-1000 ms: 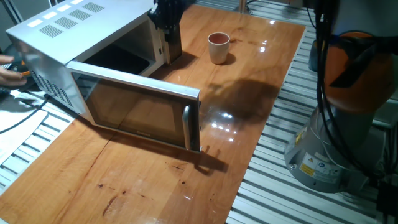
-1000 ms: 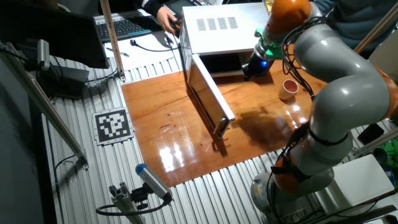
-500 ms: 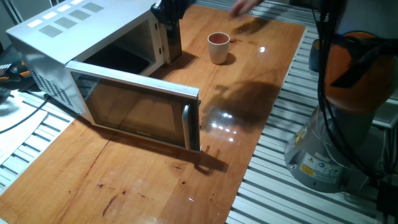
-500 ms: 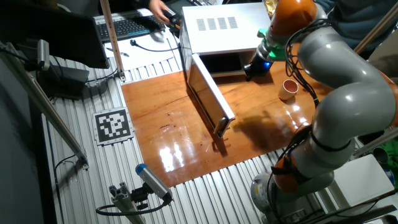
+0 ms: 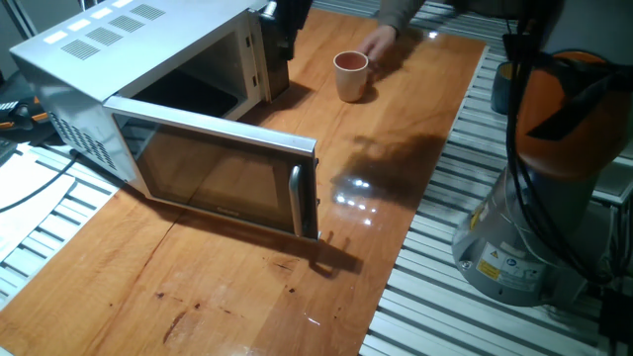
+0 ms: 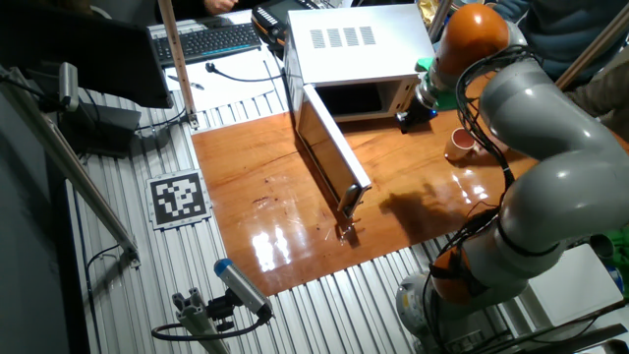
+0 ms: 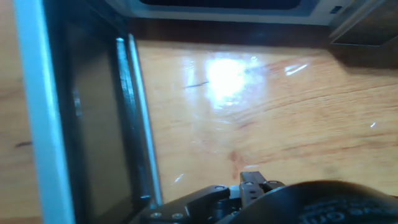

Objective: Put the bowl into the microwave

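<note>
The bowl (image 5: pixel 350 75) stands upright on the wooden table, cream outside and reddish-brown inside, to the right of the microwave (image 5: pixel 109 59). The microwave's door (image 5: pixel 218 173) hangs wide open and its cavity is dark. My gripper (image 5: pixel 281 28) hovers at the cavity's right front corner, left of the bowl and apart from it. The other fixed view shows the gripper (image 6: pixel 417 114) between the microwave (image 6: pixel 359 44) and the bowl (image 6: pixel 460 145). I cannot make out its fingers. The hand view shows the door (image 7: pixel 93 124) with its bar handle (image 7: pixel 138 124) and bare wood.
A person's hand (image 5: pixel 381 42) reaches in from the back and touches or nearly touches the bowl. The arm's base (image 5: pixel 539 198) stands off the table's right edge. A keyboard (image 6: pixel 211 41) and cables lie left of the microwave.
A person's hand has come in from the back right and reached the bowl. My gripper has shifted a little to the right along the microwave's front.
</note>
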`<state>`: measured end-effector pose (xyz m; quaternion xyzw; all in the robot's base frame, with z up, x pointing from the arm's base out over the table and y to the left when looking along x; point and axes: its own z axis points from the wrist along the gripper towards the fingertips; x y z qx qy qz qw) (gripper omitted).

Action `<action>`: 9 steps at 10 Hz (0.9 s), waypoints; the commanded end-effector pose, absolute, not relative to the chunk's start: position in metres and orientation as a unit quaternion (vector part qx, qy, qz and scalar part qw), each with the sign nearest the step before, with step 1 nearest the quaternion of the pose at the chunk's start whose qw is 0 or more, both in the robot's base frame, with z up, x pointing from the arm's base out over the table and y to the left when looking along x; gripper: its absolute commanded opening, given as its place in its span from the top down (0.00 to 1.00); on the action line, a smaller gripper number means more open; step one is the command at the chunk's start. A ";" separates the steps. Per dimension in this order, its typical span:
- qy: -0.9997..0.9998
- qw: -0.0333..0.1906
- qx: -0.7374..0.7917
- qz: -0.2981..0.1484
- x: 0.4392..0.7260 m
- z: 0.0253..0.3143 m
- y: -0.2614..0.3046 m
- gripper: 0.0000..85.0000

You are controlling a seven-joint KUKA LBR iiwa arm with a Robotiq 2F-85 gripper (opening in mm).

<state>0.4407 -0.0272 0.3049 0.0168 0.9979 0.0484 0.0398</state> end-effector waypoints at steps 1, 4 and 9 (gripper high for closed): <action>0.998 0.042 0.014 0.043 0.440 0.304 -0.030 1.00; 0.998 0.049 0.017 0.028 0.436 0.300 -0.035 1.00; 0.997 0.066 0.002 0.039 0.436 0.299 -0.036 1.00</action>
